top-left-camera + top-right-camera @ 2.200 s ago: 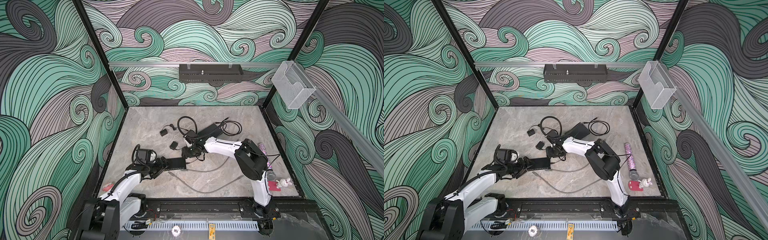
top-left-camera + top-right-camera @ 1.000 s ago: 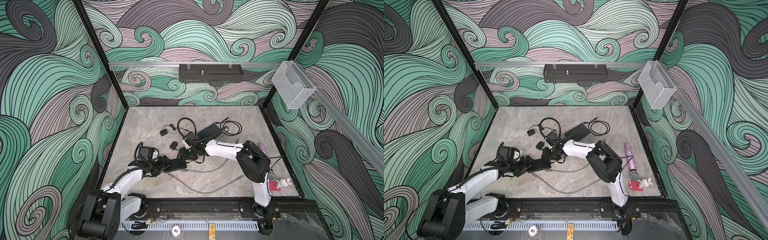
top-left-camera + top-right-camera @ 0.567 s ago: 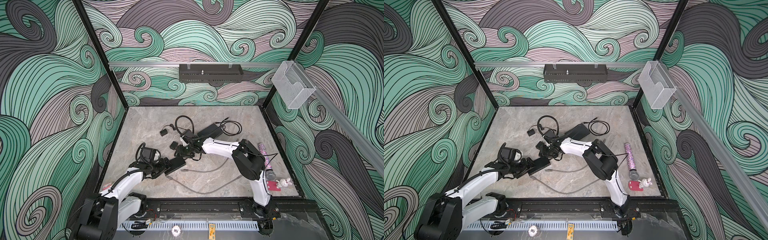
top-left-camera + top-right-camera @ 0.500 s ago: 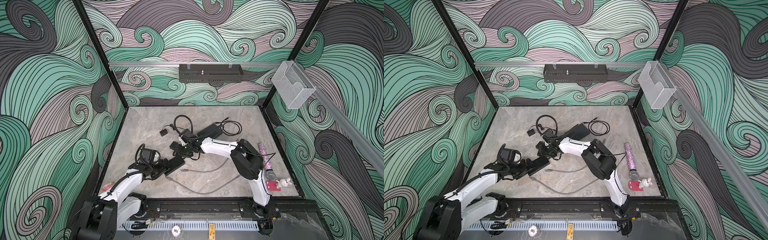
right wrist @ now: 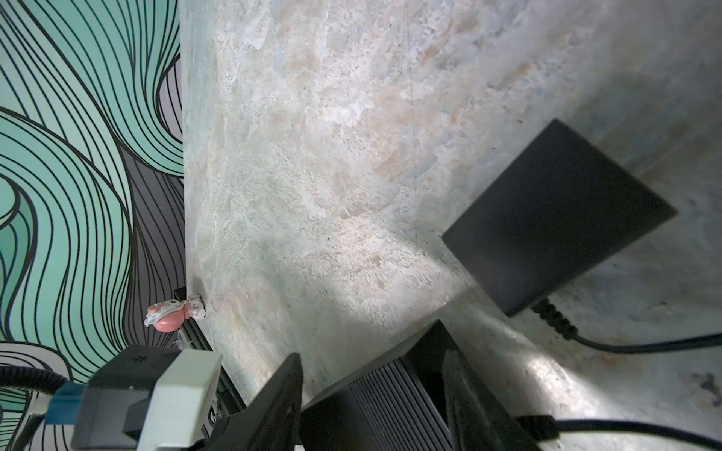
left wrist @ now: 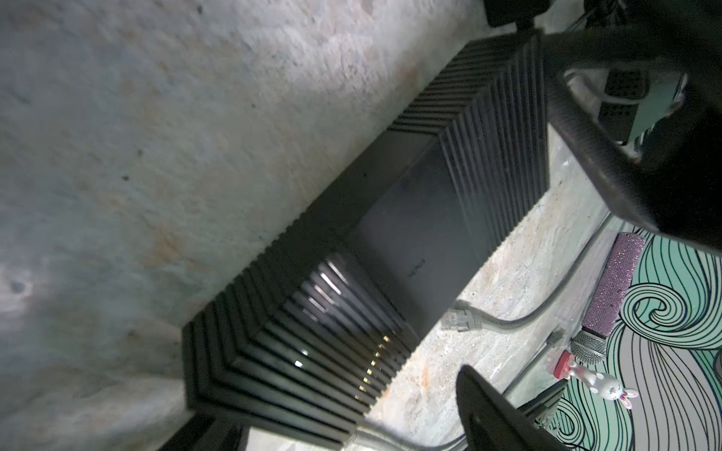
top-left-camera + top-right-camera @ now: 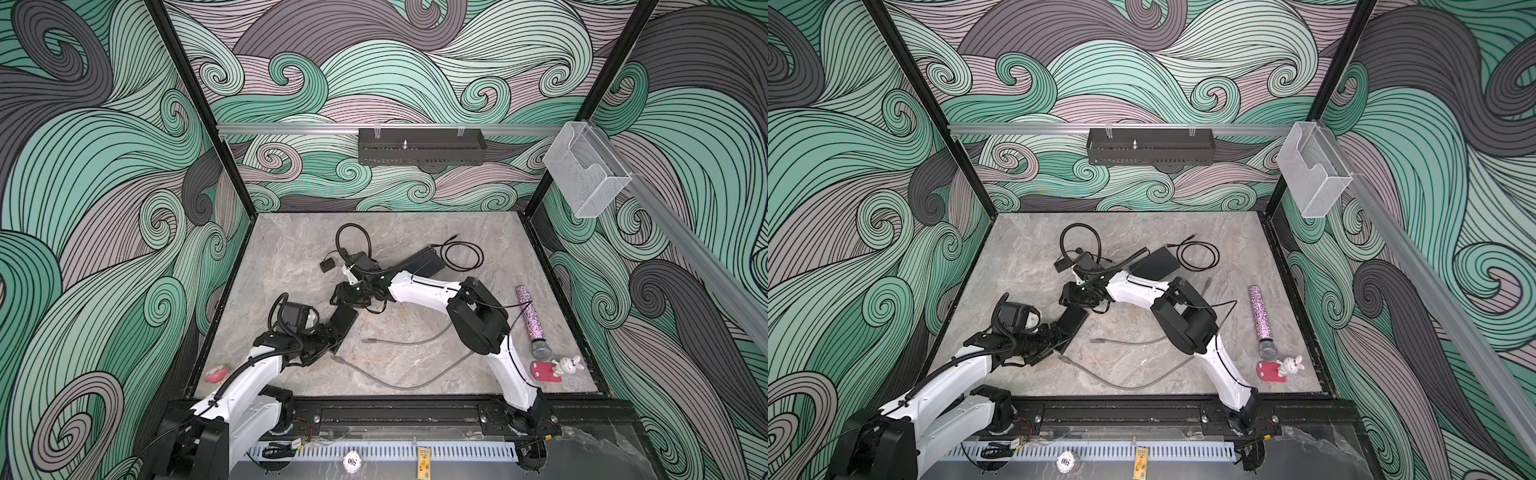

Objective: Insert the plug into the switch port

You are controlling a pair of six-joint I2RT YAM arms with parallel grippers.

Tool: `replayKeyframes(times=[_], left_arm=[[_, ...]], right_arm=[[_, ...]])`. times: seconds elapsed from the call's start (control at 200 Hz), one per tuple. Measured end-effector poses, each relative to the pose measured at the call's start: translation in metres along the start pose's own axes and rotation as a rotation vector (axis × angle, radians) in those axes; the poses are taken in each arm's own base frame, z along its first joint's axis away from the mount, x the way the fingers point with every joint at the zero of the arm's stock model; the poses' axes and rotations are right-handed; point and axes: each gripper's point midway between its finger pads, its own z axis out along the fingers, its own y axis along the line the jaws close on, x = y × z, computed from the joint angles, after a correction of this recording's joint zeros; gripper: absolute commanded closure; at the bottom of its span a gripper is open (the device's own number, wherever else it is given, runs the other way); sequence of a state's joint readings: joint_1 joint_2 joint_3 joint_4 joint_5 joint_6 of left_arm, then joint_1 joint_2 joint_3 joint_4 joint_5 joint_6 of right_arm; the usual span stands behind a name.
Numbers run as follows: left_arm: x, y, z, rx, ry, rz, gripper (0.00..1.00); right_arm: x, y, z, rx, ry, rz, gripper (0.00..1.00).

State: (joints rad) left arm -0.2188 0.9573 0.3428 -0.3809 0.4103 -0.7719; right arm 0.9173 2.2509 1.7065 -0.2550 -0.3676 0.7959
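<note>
Left of the middle of the tabletop [image 7: 286,253], in both top views, a narrow black box [image 7: 345,321] [image 7: 1074,320] lies flat and slantwise. One end points toward the front left corner and the other toward the middle. The left hand [image 7: 333,335] [image 7: 1059,335] meets the front-left end. The right hand [image 7: 348,300] [image 7: 1076,297], reaching across from the right, is at the other end. A grey cord [image 7: 399,343] lies loose in the front half. Its plug [image 7: 368,340] [image 7: 1096,340] rests on the tabletop just right of the box, apart from both hands. The box's socket cannot be made out.

From the left wrist, the ribbed box [image 6: 410,234] runs away lengthwise. One finger [image 6: 492,414] stands clear of its side with bare tabletop showing between, so this hand is open. The plug [image 6: 463,318] lies just beside the box, not touching it.

From the right wrist, the two fingers [image 5: 281,398] sit tight on either side of the ribbed end of the box [image 5: 383,406], so this hand is clamped on it. A small black block [image 5: 554,222] with a cord lies flat on the tabletop nearby, apart from the box.
</note>
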Motion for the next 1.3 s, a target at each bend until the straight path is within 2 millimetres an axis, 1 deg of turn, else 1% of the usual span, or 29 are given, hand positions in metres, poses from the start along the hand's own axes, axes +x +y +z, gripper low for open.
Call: replayKeyframes(times=[0.13,0.24,0.32,0.405,0.55,0.615,0.701,0.776,0.856,0.946,1.021,1.091,1.171,1.241,1.301], left_arm=[[0.001,0.0,-0.001,-0.001,0.002,-0.001,0.17],[0.003,0.001,-0.003,-0.004,0.003,-0.004,0.13],[0.002,-0.001,-0.007,-0.005,-0.005,-0.003,0.08],[-0.006,-0.012,-0.016,0.005,-0.027,0.006,0.06],[-0.026,-0.045,-0.04,0.061,-0.087,0.041,0.06],[-0.031,-0.058,-0.051,0.082,-0.102,0.053,0.07],[-0.034,-0.074,-0.068,0.116,-0.121,0.074,0.07],[-0.034,-0.086,-0.087,0.145,-0.149,0.107,0.07],[-0.032,-0.098,-0.109,0.181,-0.196,0.174,0.07],[-0.028,-0.112,-0.139,0.221,-0.256,0.266,0.08],[-0.024,-0.121,-0.161,0.242,-0.297,0.337,0.08],[-0.021,-0.128,-0.181,0.249,-0.335,0.399,0.09],[-0.019,-0.131,-0.199,0.238,-0.385,0.464,0.09],[-0.018,-0.129,-0.212,0.22,-0.439,0.508,0.08],[-0.016,-0.128,-0.221,0.222,-0.479,0.538,0.08]], right_arm=[[0.003,0.0,0.0,0.007,0.006,-0.024,0.37],[0.01,-0.004,0.0,0.044,0.018,-0.062,0.36],[0.014,-0.006,-0.007,0.069,0.021,-0.084,0.35],[0.017,-0.007,-0.021,0.094,0.014,-0.109,0.33],[0.015,-0.006,-0.056,0.129,-0.034,-0.177,0.34],[0.011,-0.006,-0.072,0.148,-0.066,-0.219,0.35],[0.017,-0.01,-0.09,0.165,-0.083,-0.286,0.36],[0.036,-0.018,-0.102,0.167,-0.062,-0.351,0.38],[0.067,-0.026,-0.107,0.138,-0.006,-0.436,0.42],[0.105,-0.035,-0.102,0.114,0.081,-0.519,0.46],[0.135,-0.037,-0.094,0.102,0.151,-0.6,0.49],[0.157,-0.03,-0.086,0.094,0.198,-0.682,0.49],[0.175,-0.017,-0.077,0.097,0.218,-0.777,0.5],[0.186,-0.005,-0.069,0.107,0.225,-0.844,0.54],[0.19,0.004,-0.061,0.124,0.221,-0.893,0.56]])
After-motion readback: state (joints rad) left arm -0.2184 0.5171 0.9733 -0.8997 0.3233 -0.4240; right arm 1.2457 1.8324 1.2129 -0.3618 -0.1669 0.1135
